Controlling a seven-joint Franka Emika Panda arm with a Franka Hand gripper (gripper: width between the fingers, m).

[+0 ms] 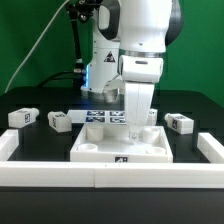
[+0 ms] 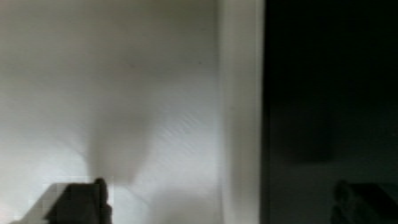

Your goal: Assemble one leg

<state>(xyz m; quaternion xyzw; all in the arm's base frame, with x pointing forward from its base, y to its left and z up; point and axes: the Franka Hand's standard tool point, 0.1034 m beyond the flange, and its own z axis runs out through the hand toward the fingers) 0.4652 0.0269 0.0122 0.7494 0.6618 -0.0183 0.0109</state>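
My gripper (image 1: 135, 128) hangs low over the far right part of the large white square panel (image 1: 95, 150), its fingers close to the panel's surface. In the wrist view the gripper (image 2: 222, 203) is open, with two dark fingertips (image 2: 79, 203) far apart and the panel's raised edge between them. That view is blurred, with a white surface on one side and black table on the other. Three legs lie on the table: two at the exterior view's left (image 1: 22, 117) (image 1: 60, 121) and one at its right (image 1: 180, 123). A fourth leg is partly visible behind the gripper.
The marker board (image 1: 100, 118) lies behind the panel. A low white wall (image 1: 60, 175) runs along the front, with raised ends at the left (image 1: 8, 145) and right (image 1: 210, 148). The arm's base stands at the back.
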